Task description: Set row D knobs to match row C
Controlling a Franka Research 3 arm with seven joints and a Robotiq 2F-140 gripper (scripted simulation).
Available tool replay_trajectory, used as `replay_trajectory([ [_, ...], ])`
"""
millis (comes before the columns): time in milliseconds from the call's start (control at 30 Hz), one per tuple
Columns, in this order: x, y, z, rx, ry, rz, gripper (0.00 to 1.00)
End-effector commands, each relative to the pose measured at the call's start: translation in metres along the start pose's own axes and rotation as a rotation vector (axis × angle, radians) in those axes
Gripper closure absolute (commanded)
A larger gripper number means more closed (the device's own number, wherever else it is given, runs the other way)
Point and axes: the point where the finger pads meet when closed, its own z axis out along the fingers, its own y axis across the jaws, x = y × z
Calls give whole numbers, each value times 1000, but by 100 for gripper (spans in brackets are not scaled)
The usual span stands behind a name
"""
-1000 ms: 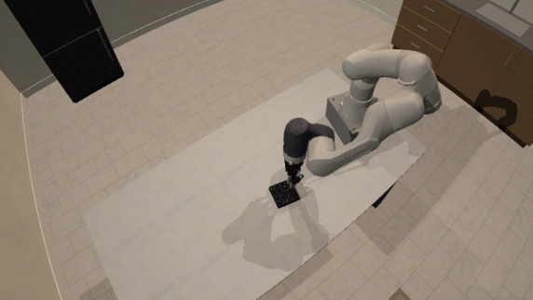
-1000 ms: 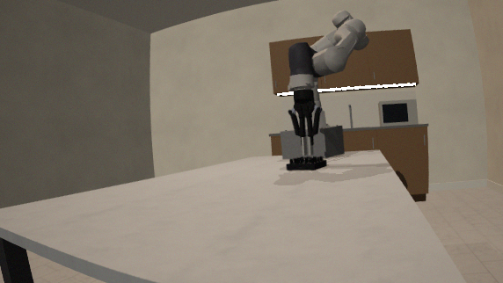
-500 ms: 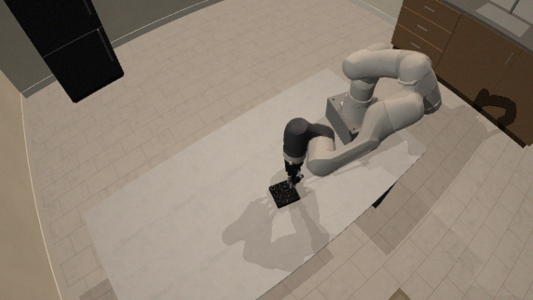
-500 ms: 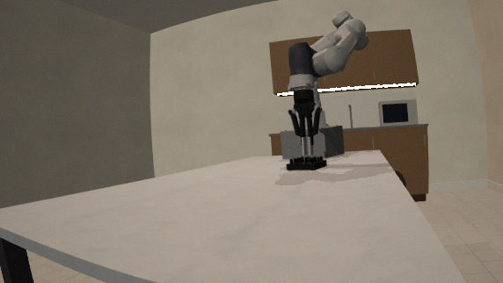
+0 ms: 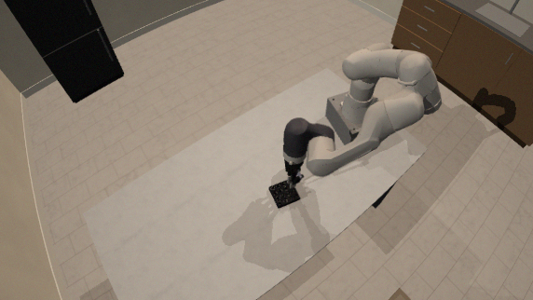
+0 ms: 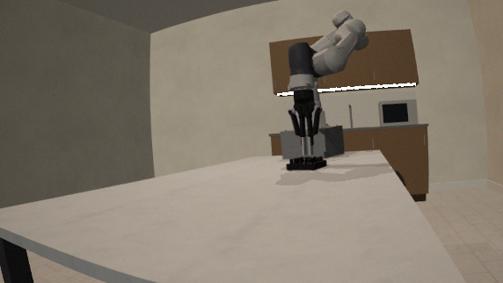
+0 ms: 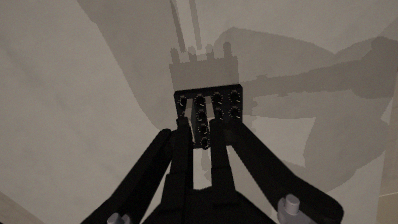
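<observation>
black knob box [image 5: 285, 194] [image 6: 306, 165] [image 7: 238, 104] partly hidden behind the nearly closed claw [image 5: 292, 184] [image 6: 307, 156] [image 7: 199, 120], any grip impossible to tell.

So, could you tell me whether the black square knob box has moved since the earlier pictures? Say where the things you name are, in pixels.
No, the black square knob box [image 5: 279, 197] [image 6: 301, 166] [image 7: 238, 103] keeps its place against the white table's [image 5: 186, 224] [image 6: 211, 220] edges.
</observation>
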Motion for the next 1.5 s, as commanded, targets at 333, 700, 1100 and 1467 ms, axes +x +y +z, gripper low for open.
replay_trajectory([
  [333,0,0,7,-1,-2,-1,88],
  [700,0,0,14,-1,-2,-1,88],
  [1100,0,0,15,-1,-2,-1,88],
  [1467,0,0,15,-1,-2,-1,88],
])
